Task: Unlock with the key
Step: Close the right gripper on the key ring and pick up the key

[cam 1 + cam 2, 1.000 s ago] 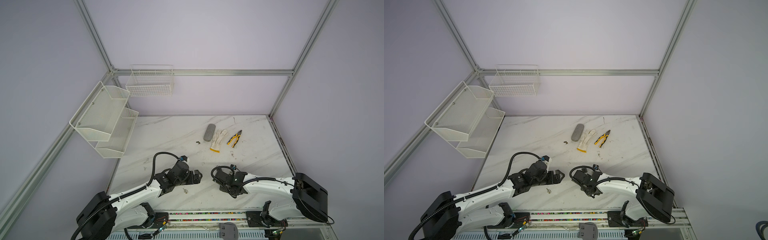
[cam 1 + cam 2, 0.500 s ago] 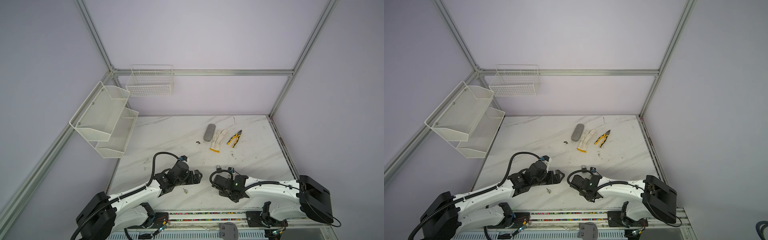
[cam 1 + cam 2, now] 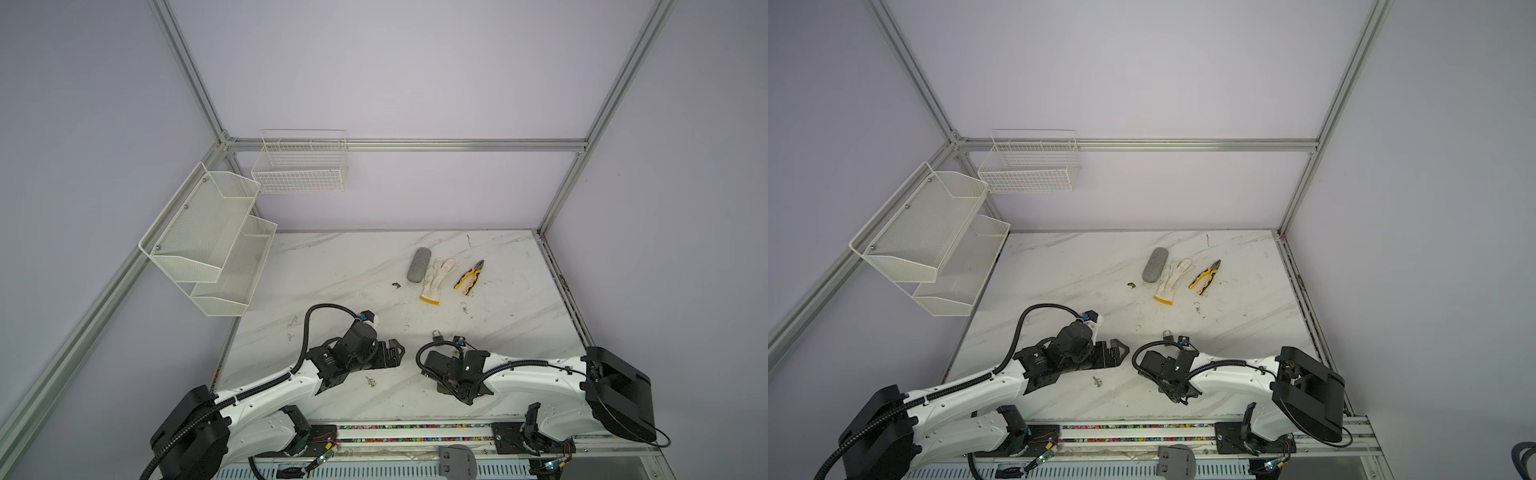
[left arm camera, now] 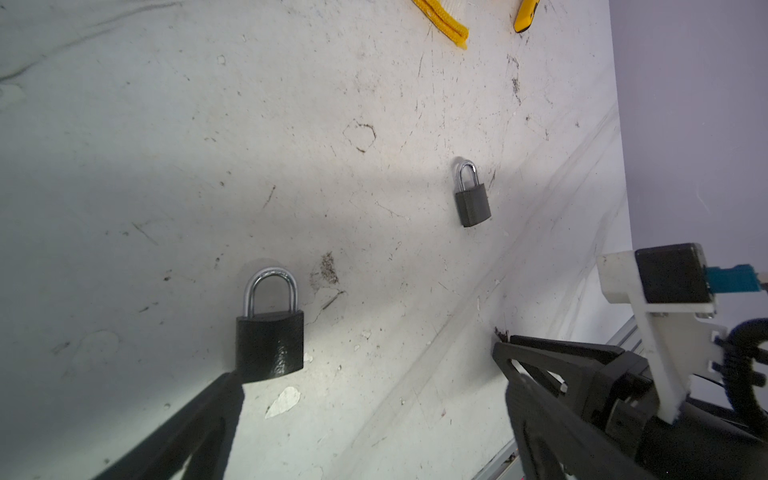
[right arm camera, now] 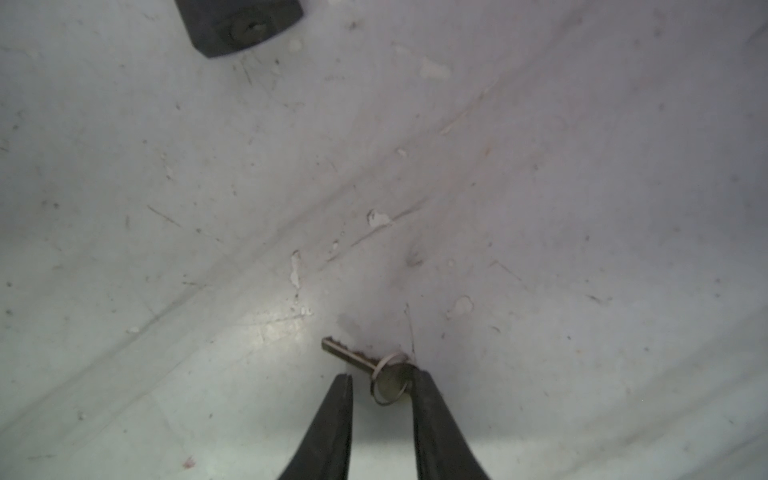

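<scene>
Status: early. Key pickup is under way and nothing is unlocked. The right tool (image 5: 380,376) is down at the tabletop (image 3: 332,266), jaws part open and straddling the key (image 5: 351,353). One finger (image 5: 428,399) touches the key's ring end, the other stands clear, so it's not a grip yet. The left tool (image 4: 365,360) is wide open and holds nothing, with its fingertips hovering well above the tabletop.

Both padlocks lie flat with shackles seated, so they read as locked. Left to do, my read: close on the key, lift, line it up with a keyhole, insert, turn. A keyhole end shows in the right wrist view; can't tell which padlock it belongs to.

Count:
- padlocks: 2, the near one and the far padlock (image 4: 473,203), well apart
- keys: 1 sure, on a split ring; a small metal bit (image 3: 370,380) beside the left arm may be a second, too small to confirm
- work glove (image 3: 436,276): 1
- pliers (image 3: 469,276): 1, yellow grips
- grey oblong block (image 3: 417,266): 1
- wall racks: 2, a wire basket (image 3: 299,170) and a two-tier mesh shelf (image 3: 208,245)
</scene>
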`<state>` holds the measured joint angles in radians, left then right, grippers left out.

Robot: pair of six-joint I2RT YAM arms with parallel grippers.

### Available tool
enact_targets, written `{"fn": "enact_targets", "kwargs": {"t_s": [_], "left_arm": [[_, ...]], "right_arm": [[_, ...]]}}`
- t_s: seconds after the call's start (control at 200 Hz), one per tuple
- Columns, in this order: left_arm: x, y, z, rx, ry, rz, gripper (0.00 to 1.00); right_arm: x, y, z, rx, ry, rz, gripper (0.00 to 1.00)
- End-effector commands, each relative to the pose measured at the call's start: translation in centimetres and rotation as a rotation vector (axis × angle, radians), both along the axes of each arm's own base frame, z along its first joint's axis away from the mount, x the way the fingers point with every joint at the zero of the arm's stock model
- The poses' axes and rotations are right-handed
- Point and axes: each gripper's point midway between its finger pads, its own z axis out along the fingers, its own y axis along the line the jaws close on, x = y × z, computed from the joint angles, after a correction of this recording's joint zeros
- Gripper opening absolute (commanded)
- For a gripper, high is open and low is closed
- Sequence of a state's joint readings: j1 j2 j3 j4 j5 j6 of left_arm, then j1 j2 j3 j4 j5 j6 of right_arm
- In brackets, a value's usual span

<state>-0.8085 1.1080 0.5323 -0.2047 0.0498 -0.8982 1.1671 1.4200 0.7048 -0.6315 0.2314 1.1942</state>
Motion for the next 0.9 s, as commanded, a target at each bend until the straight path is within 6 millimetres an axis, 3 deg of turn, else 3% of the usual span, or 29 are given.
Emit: {"fn": "enact_targets", "kwargs": {"t_s": [0.0,0.5,0.895], "left_arm": [[0.9,-1.6,3.1,-0.062,-0.05,-0.019,1.0],[1.1,-1.7,3.1,-0.056,-0.05,-0.018,1.0],[1.1,-1.6,2.9,-0.051,-0.049,-0.018,1.0]], "right_arm": [[0.2,-0.7,0.2,-0.029,-0.023,-0.007,0.28],[1.7,-1.1,1.3,-0.054,-0.059,-0.001,0.28],[1.5,-1.3,0.3,-0.056,-0.036,0.02,0.29]]}}
